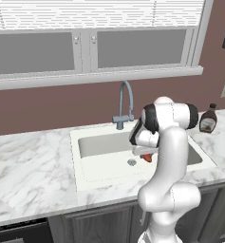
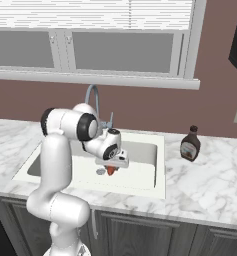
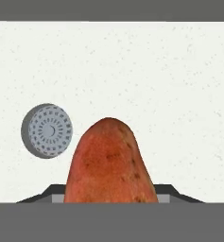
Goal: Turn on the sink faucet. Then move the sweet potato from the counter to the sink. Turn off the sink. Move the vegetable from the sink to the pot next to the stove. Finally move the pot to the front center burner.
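My gripper [image 1: 145, 155] reaches down into the white sink [image 1: 99, 144] and is shut on the orange-red sweet potato [image 1: 147, 158]. In the right base view the sweet potato [image 2: 111, 171] hangs point down from the gripper [image 2: 111, 169], just above the sink [image 2: 140, 165] floor. In the hand view the sweet potato [image 3: 108, 163] sits between the fingertips of my gripper [image 3: 111, 194], with the round grey drain [image 3: 47, 131] to its left. The grey gooseneck sink faucet [image 1: 126, 102] stands behind the basin. The pot and the stove are out of view.
A dark brown bottle [image 1: 208, 119] with a white label stands on the marble counter [image 1: 33, 175] right of the sink. A window sill runs along the wall behind the faucet [image 2: 93, 97]. My own white arm crosses the basin's front edge.
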### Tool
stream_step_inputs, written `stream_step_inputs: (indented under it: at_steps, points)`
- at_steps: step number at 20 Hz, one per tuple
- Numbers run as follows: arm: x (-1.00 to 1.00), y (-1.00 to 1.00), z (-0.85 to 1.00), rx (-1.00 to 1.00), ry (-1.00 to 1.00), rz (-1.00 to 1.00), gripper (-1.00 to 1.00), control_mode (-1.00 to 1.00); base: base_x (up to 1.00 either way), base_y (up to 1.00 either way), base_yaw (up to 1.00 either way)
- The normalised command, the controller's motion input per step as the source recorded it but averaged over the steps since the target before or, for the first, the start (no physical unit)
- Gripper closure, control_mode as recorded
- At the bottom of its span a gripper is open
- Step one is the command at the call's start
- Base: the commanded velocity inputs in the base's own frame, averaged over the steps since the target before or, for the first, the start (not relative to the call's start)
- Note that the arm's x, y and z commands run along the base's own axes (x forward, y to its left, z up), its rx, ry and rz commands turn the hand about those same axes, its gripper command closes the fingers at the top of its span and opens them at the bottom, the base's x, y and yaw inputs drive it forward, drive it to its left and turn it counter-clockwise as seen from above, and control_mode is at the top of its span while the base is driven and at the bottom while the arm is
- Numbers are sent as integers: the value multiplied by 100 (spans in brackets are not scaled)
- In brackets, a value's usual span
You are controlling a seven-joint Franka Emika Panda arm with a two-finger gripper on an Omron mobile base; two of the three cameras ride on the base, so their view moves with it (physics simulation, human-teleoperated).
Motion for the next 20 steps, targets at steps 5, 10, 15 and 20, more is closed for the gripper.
stream_step_inputs:
  at_steps: [5,10,15,20]
  points:
    - [-39,0,76,0,4,0,100,-100,0,0,0]
    - [-36,-5,90,0,7,0,100,-100,0,0,0]
    - [-37,-7,86,0,10,-1,100,-100,0,0,0]
    - [-34,-9,81,0,12,0,100,-100,0,0,0]
